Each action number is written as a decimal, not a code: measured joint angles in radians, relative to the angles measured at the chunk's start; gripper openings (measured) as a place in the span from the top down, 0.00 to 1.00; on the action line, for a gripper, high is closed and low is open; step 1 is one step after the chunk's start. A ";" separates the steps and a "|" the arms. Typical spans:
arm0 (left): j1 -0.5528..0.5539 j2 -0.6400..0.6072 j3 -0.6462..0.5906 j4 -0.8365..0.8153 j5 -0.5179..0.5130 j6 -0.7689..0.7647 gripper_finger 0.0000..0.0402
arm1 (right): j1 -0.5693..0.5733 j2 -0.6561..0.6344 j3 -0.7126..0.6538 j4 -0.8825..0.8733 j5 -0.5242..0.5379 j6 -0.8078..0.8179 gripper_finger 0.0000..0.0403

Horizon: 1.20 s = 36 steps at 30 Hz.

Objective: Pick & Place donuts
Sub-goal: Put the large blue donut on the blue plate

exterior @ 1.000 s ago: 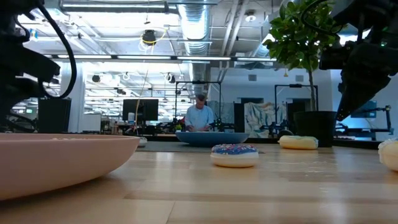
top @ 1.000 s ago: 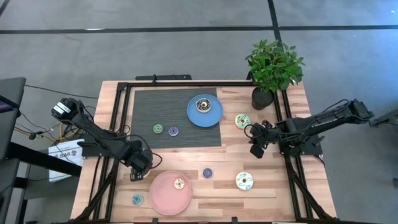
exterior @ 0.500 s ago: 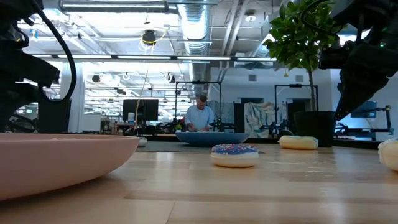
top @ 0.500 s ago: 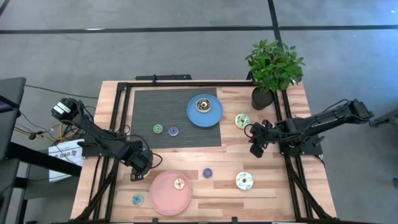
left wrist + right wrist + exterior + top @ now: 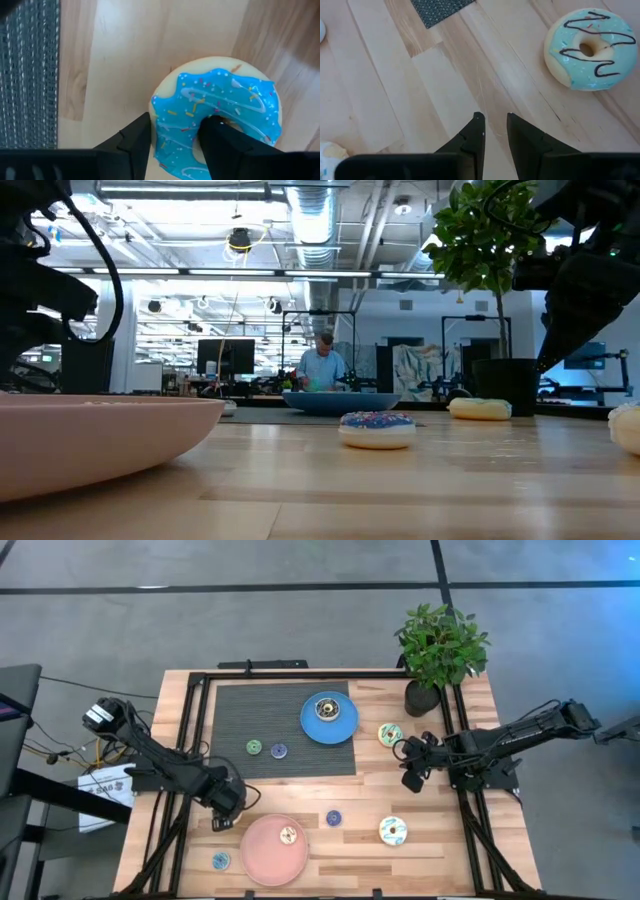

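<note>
A cyan-iced donut (image 5: 215, 115) with sprinkles lies flat on the wooden table, just past the far left rim of the pink plate (image 5: 260, 862). My left gripper (image 5: 221, 821) stands over it, pointing down, shut on its ring; in the high view the gripper hides the donut. My right gripper (image 5: 409, 780) hovers at the table's right side, narrowly open with nothing between its fingers (image 5: 492, 125). A mint donut with dark zigzag icing (image 5: 587, 47) rests on the wood ahead of it. My left gripper has one finger (image 5: 220, 145) in the donut's hole and the other (image 5: 132, 145) against the outer edge. The ring's iced band (image 5: 172, 132) lies between them. The fingers come from above, pointing down. The donut lies flat on the table.
The blue plate (image 5: 346, 730) at the back holds a dark donut (image 5: 326, 708); the pink plate holds a small tan one (image 5: 288, 834). Green (image 5: 254, 747) and purple (image 5: 279, 750) donuts lie on the dark mat. Blue (image 5: 333, 818), cream (image 5: 393, 831) and small cyan (image 5: 220, 860) donuts lie on the wood. A potted plant (image 5: 440, 650) stands far right.
</note>
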 joint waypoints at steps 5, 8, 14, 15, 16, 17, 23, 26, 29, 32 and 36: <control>0.050 0.000 0.042 -0.014 -0.004 -0.024 0.63 | 0.000 0.000 0.000 0.000 0.000 -0.001 0.83; 0.096 0.000 0.082 -0.034 -0.037 -0.023 0.63 | 0.000 0.000 0.000 0.000 0.000 -0.001 0.83; 0.240 0.000 0.217 -0.038 -0.199 0.067 0.63 | 0.000 0.000 0.000 0.006 -0.002 0.000 0.83; 0.268 0.000 0.247 -0.028 -0.232 0.099 0.63 | 0.000 0.000 0.000 0.007 -0.003 0.000 0.83; 0.298 0.000 0.277 -0.011 -0.259 0.140 0.63 | 0.000 0.000 0.000 0.007 -0.003 0.000 0.83; 0.328 0.000 0.306 0.009 -0.280 0.190 0.63 | 0.000 0.000 0.000 0.007 -0.003 0.000 0.83; 0.507 0.042 0.469 0.165 -0.351 0.493 0.63 | 0.000 0.000 0.000 0.009 -0.003 0.002 0.83; 0.595 0.136 0.559 0.179 -0.350 0.646 0.63 | 0.000 0.000 0.000 0.028 -0.004 0.003 0.83; 0.676 0.258 0.646 0.177 -0.333 0.772 0.63 | 0.000 0.000 0.000 0.060 -0.004 0.002 0.83; 0.756 0.370 0.723 0.187 -0.329 0.848 0.63 | 0.000 0.000 0.000 0.070 -0.004 0.003 0.83; 0.855 0.510 0.801 0.199 -0.231 0.902 0.63 | 0.000 0.000 0.000 0.072 -0.004 0.013 0.83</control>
